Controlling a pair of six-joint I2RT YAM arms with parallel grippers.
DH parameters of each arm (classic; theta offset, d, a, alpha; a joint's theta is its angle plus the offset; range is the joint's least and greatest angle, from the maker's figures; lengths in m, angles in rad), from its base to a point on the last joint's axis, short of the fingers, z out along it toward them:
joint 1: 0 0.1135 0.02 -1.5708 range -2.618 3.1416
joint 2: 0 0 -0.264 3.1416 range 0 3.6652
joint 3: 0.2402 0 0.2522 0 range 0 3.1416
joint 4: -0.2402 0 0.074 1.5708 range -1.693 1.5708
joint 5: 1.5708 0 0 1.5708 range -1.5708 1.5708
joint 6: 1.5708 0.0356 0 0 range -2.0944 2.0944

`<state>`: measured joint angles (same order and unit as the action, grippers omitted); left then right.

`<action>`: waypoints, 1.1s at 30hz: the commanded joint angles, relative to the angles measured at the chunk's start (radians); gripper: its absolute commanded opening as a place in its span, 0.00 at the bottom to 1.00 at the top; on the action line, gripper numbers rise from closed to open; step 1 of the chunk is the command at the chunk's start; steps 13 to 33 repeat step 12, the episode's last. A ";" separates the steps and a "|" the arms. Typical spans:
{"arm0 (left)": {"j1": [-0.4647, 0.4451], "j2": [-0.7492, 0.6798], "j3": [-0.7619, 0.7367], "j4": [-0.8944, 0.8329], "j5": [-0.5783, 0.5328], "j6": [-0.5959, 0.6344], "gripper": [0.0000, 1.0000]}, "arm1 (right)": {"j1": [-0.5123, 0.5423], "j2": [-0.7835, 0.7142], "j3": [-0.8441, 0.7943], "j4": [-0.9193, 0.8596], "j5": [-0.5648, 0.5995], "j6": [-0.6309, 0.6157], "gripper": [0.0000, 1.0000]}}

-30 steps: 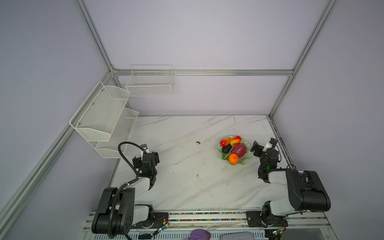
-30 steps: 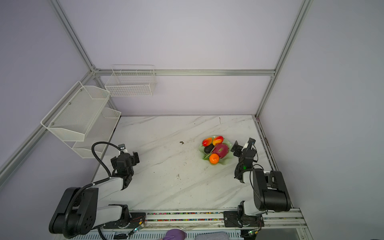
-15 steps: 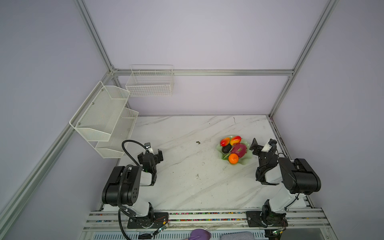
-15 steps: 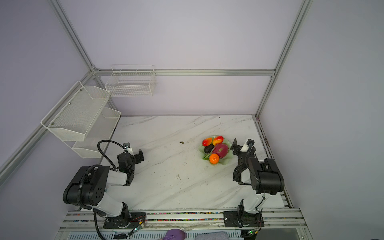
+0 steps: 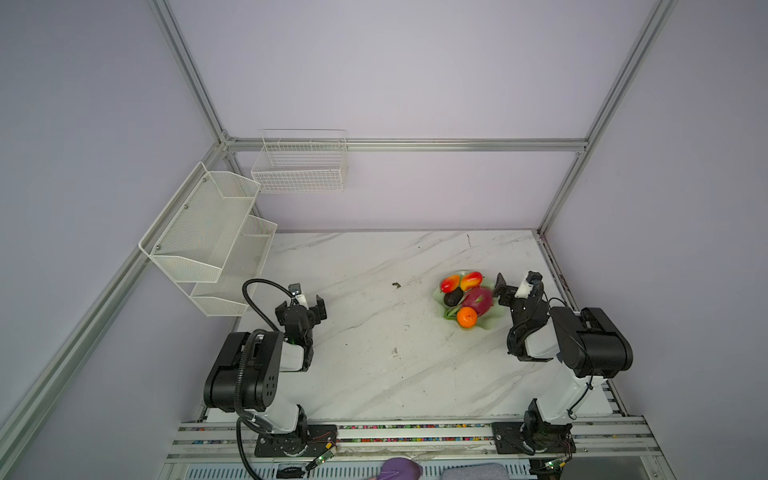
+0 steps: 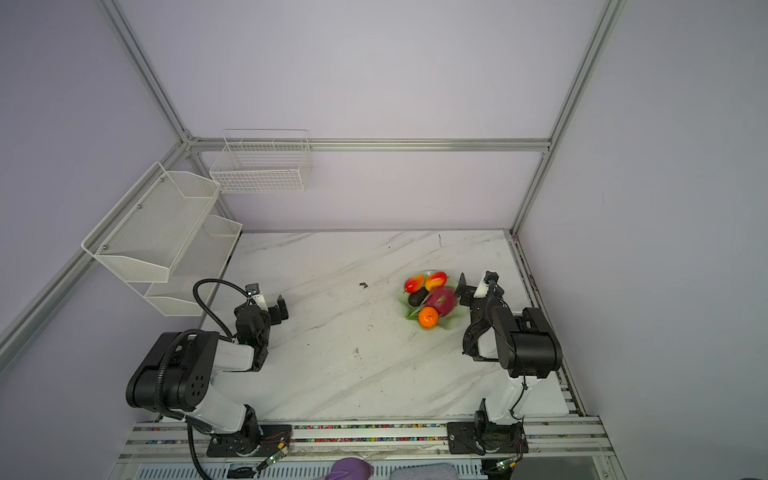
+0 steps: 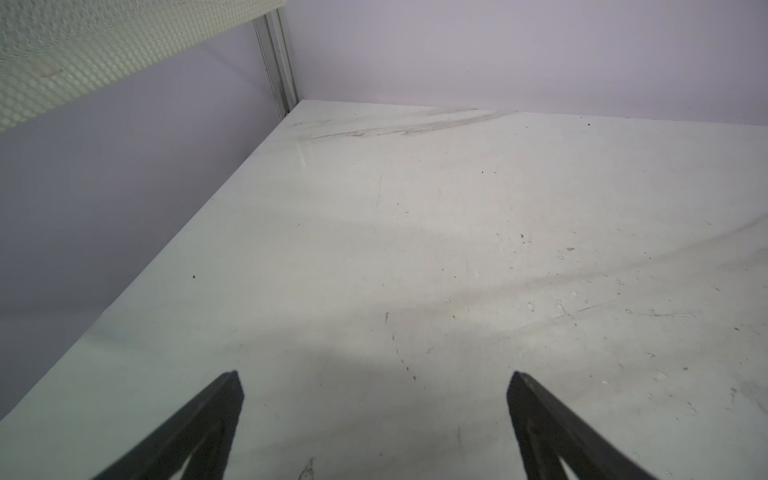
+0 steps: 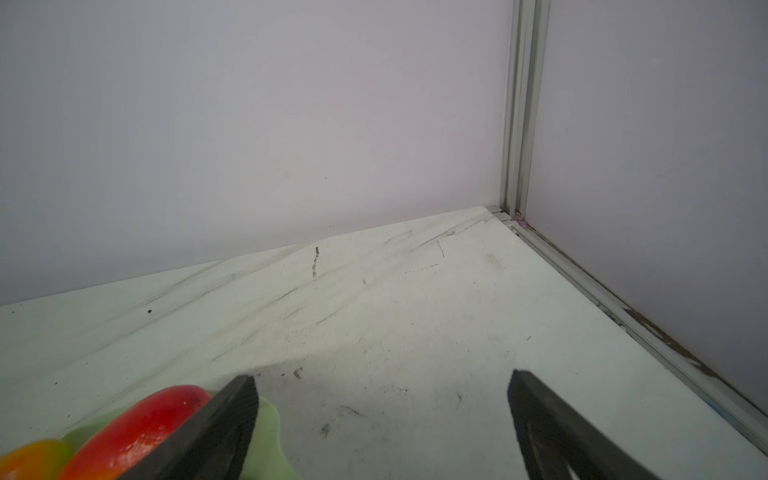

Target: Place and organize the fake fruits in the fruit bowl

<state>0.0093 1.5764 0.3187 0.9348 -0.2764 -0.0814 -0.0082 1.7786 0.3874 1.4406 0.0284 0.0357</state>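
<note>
Only in both top views do we see all five fake fruits lying inside the pale mint-green shallow bowl with a wavy rim (image 5: 489, 321), on the right part of the white marble-patterned table (image 5: 374, 374). We count two smooth red-yellow mangoes (image 5: 450, 283), one dark bumpy avocado (image 5: 453, 297), one large magenta dragon fruit (image 5: 478, 299) and one round orange tangerine (image 5: 467, 317). The right wrist view catches only the bowl's edge and the mangoes, beside the right gripper (image 8: 380, 376), which is spread wide and empty. The left wrist view shows bare table, and the left gripper (image 7: 374, 378) is spread wide too, holding nothing.
</note>
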 commanded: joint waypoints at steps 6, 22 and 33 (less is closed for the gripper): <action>0.004 -0.009 0.034 0.059 0.005 0.021 1.00 | 0.021 -0.004 0.035 -0.033 0.020 -0.030 0.97; 0.004 -0.008 0.034 0.060 0.005 0.020 1.00 | 0.076 -0.001 0.074 -0.103 0.047 -0.089 0.97; 0.004 -0.008 0.034 0.060 0.005 0.020 1.00 | 0.076 -0.001 0.074 -0.103 0.047 -0.089 0.97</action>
